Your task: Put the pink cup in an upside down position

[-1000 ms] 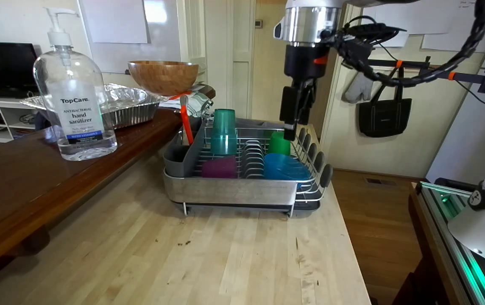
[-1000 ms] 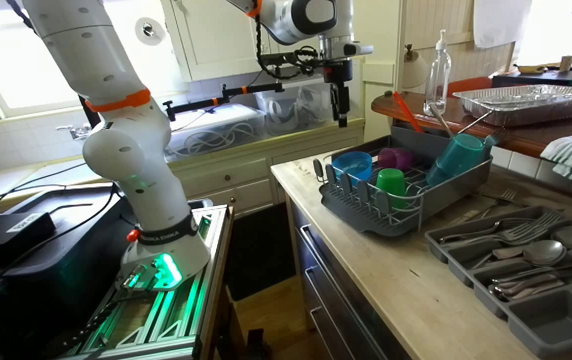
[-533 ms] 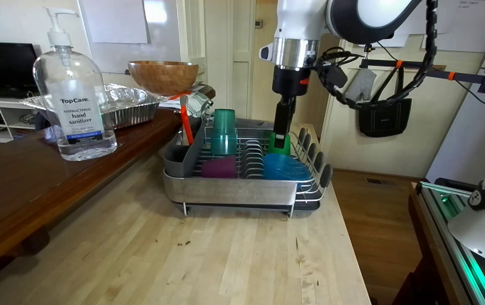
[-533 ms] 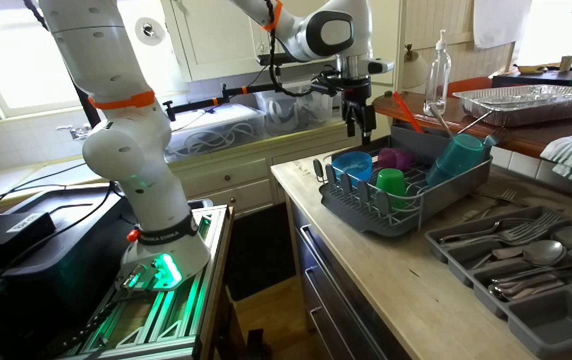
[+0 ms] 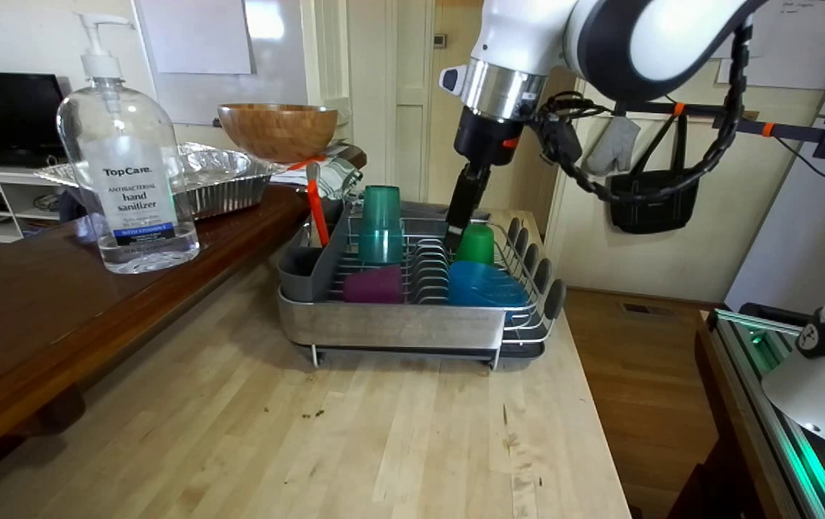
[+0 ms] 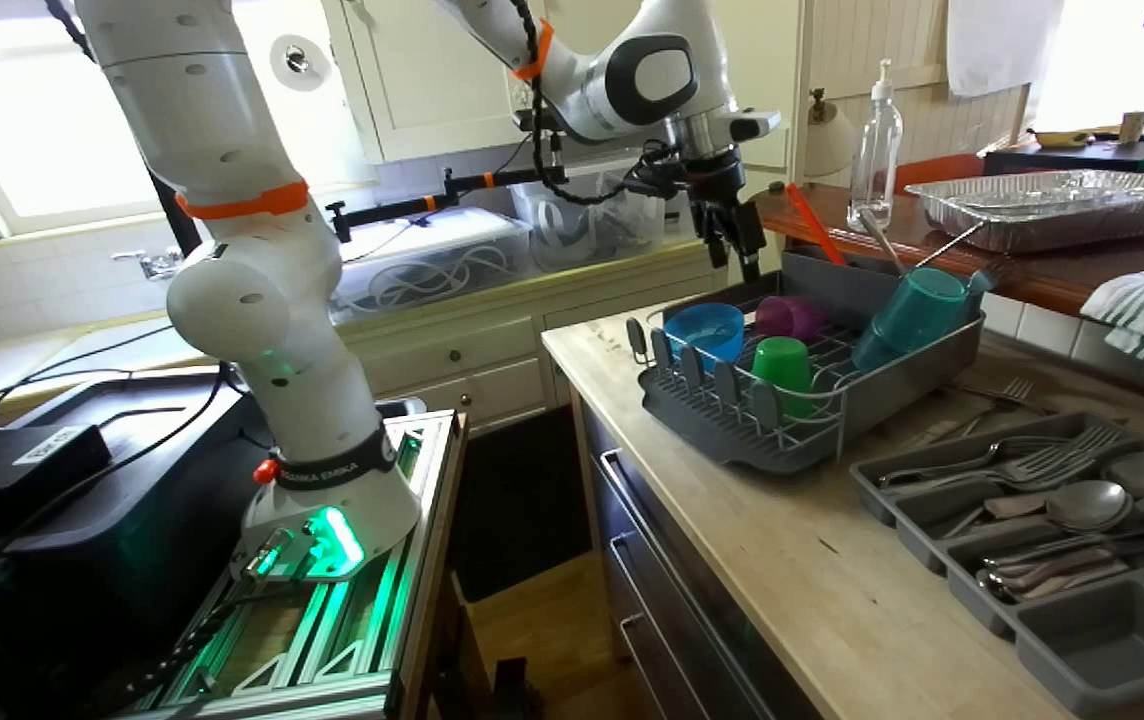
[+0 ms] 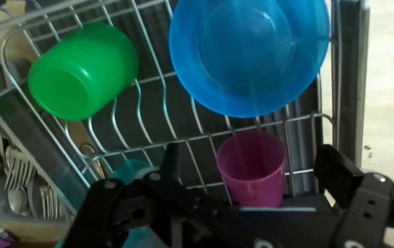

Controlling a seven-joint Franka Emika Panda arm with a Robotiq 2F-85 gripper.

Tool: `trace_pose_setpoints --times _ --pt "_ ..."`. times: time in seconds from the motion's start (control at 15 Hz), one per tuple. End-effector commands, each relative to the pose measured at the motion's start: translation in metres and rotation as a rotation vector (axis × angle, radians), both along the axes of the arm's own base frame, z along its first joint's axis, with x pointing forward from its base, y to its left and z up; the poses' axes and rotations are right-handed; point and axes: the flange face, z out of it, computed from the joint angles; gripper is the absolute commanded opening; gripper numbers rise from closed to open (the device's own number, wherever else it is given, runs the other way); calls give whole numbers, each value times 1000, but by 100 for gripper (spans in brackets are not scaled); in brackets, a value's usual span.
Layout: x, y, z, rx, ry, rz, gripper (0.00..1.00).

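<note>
- Pink cup [image 7: 257, 187] on its side in the dish rack [image 5: 391, 326]!
- Below the slanting pincer [image 6: 736, 268], seen from the wrist between wide-apart fingers [image 7: 338, 168]!
- Long axis runs crosswise to their closing line!

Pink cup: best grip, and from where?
Probably pinch opposite walls of the pink cup at mid-body, from above: it lies on its side in the dish rack, mouth toward the blue bowl; the open fingers frame it in the wrist view.
</note>
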Motion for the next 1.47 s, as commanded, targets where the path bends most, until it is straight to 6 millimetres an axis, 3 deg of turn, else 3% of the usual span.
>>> trace_pose_setpoints --times 0.0,0.2,0.4,0.47,0.8,1.13,1.4 --pt "-8 23 -23 -48 -158 89 100" --pt "-2 18 -26 -148 -245 229 100" --pt "15 5 -44 -117 -292 202 100" --pt "2 10 -28 -146 -280 213 100" --pt "7 10 -32 -137 -290 224 100" --pt "35 15 -61 51 -319 245 100" --pt "54 14 -80 80 -283 240 100"
